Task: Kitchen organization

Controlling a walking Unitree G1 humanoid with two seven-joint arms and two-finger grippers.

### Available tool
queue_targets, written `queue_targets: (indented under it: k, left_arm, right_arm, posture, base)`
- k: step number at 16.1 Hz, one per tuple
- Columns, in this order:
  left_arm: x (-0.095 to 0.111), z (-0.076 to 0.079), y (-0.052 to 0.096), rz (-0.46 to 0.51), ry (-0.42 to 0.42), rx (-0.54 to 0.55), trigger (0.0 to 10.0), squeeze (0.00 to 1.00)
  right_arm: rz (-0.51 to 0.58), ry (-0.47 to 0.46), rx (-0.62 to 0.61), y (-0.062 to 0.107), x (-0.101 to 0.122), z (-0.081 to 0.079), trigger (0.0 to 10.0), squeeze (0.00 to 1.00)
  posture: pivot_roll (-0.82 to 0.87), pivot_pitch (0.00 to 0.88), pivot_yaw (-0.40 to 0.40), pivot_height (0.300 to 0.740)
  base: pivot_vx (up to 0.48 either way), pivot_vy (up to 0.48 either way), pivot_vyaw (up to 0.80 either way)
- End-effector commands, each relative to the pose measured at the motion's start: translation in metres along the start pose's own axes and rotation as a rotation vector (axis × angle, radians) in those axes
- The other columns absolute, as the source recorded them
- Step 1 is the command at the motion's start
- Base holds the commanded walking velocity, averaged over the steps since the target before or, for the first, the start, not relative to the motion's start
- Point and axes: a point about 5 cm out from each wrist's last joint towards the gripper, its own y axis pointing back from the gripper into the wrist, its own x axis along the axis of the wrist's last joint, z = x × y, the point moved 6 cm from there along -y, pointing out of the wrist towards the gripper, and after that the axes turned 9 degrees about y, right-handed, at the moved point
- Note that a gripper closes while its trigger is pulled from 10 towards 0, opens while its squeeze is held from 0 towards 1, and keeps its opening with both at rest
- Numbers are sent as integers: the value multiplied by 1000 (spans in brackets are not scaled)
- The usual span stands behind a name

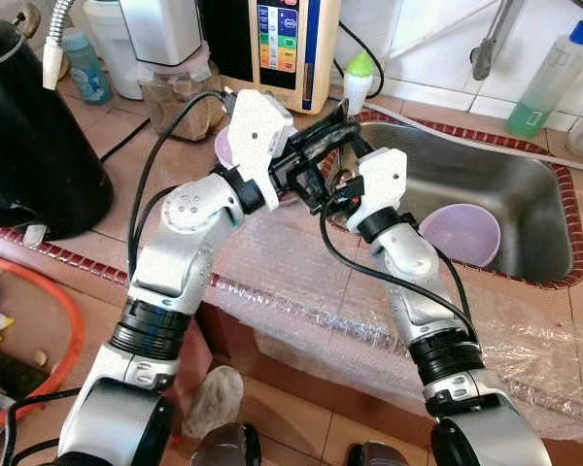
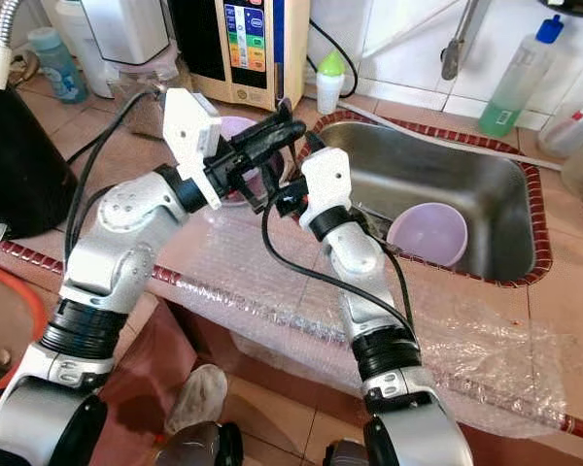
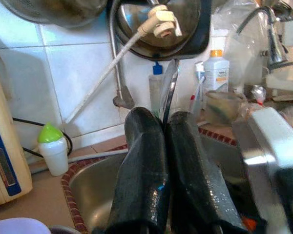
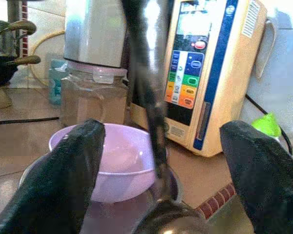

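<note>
My left gripper (image 1: 342, 132) is shut on a metal spoon (image 3: 169, 90), whose thin handle sticks out past the fingertips (image 3: 141, 126). It hovers over the counter at the left rim of the steel sink (image 1: 496, 175). My right gripper (image 1: 325, 194) is just below it, open, with the spoon's handle (image 4: 149, 97) hanging between its spread fingers (image 4: 68, 165). Behind them on the counter stands a purple bowl (image 4: 119, 158). A second purple bowl (image 1: 460, 234) lies in the sink.
A black kettle (image 1: 29, 126) stands at the left. A water machine (image 1: 287, 44), a jar (image 1: 180, 92) and a green-capped bottle (image 1: 360, 78) line the back wall. A green soap bottle (image 1: 549, 83) stands behind the sink. Bubble wrap (image 1: 301, 286) covers the counter front.
</note>
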Motion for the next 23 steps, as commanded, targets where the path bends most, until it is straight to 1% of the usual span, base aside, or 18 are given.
queue_targets:
  k: [1,2,5,7,9,12,13,14,15,17,21,23]
  left_arm:
    - [-2,14,-2,-15,-5,-60,0,0]
    - [-4,17,-1,-24,-2,-70,0,0]
    - [-8,16,1,-35,-8,-61,0,0]
    - [-9,13,4,-43,-19,-49,0,0]
    - [-9,12,4,-45,-23,-45,0,0]
    - [-9,6,7,-52,-38,-25,0,0]
    - [-9,3,9,-51,-41,-13,0,0]
    - [-9,3,9,-51,-41,-13,0,0]
    - [-11,1,11,-53,-41,-7,0,0]
    - [-12,2,11,-55,-36,-8,0,0]
    - [-20,7,13,-68,-20,-8,0,0]
    - [-39,8,18,-100,-10,20,0,0]
  right_arm:
    - [10,-1,-29,-4,4,6,0,0]
    - [1,-16,-40,-4,1,9,0,0]
    - [-28,-93,-66,-3,-7,17,0,0]
    - [-72,-114,-55,-1,-16,16,0,0]
    - [-94,-129,-59,1,-21,16,0,0]
    - [-135,-157,-39,5,-31,18,0,0]
    - [-144,-157,-12,6,-32,17,0,0]
    - [-144,-157,-12,6,-32,17,0,0]
    - [-162,-148,26,9,-36,16,0,0]
    - [-172,-141,30,10,-38,21,0,0]
    - [-168,-121,7,3,-33,43,0,0]
    - [-176,-112,30,3,-33,49,0,0]
  posture:
    - [-14,0,53,740]
    - [-14,0,50,740]
    - [-12,0,43,740]
    - [-11,0,39,740]
    - [-9,0,33,740]
    - [-7,0,25,740]
    - [-9,0,23,740]
    - [-9,0,23,740]
    - [-13,0,21,740]
    - [-17,0,17,740]
    - [-11,0,6,740]
    - [0,0,6,740]
  base:
    - [0,0,0]
    - [0,0,0]
    - [0,0,0]
    - [0,0,0]
    - [0,0,0]
    - [0,0,0]
    - [0,0,0]
    - [0,0,0]
    - [0,0,0]
    - [0,0,0]
    - [0,0,0]
    - [0,0,0]
